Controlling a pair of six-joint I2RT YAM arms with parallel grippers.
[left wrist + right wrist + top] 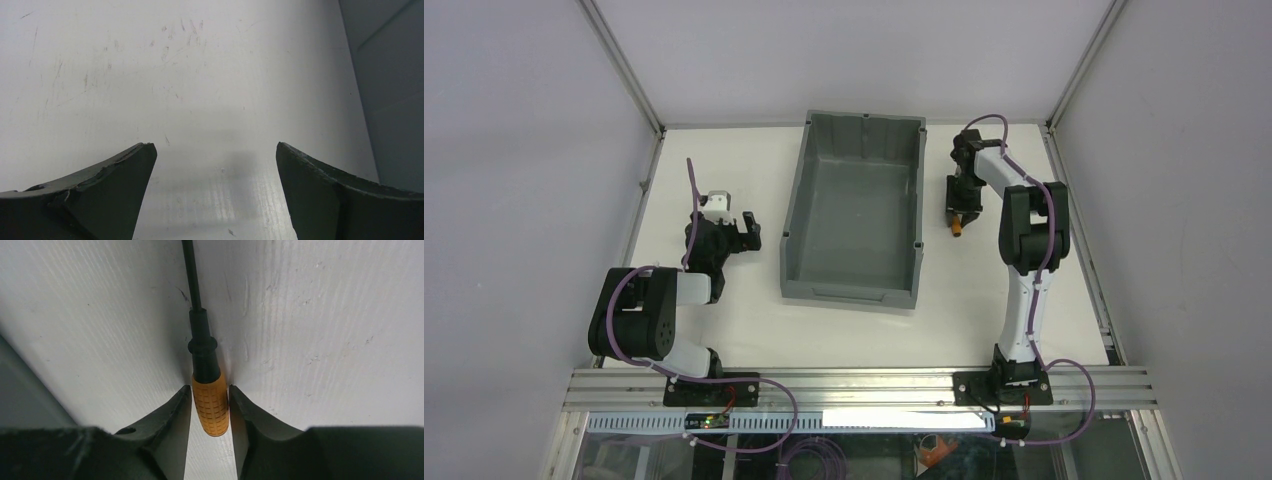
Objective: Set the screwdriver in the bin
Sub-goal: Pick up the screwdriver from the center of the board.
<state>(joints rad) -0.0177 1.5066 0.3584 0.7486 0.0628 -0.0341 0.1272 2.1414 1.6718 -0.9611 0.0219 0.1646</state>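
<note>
The screwdriver [210,405] has an orange handle and a black shaft that points away from me; it is just right of the bin. My right gripper [210,387] is shut on the orange handle, with both fingers pressed against its sides, low over the white table. In the top view the right gripper [962,212] is beside the bin's right wall, with the orange handle [957,228] showing below it. The large grey bin [792,215] stands at the table's middle back and looks empty. My left gripper [749,228] is open and empty, left of the bin; it also shows in the left wrist view [215,145].
The bin's outer wall shows at the left edge of the right wrist view [20,385] and at the right edge of the left wrist view [395,100]. White enclosure walls stand around the table. An aluminium rail [854,385] runs along the near edge.
</note>
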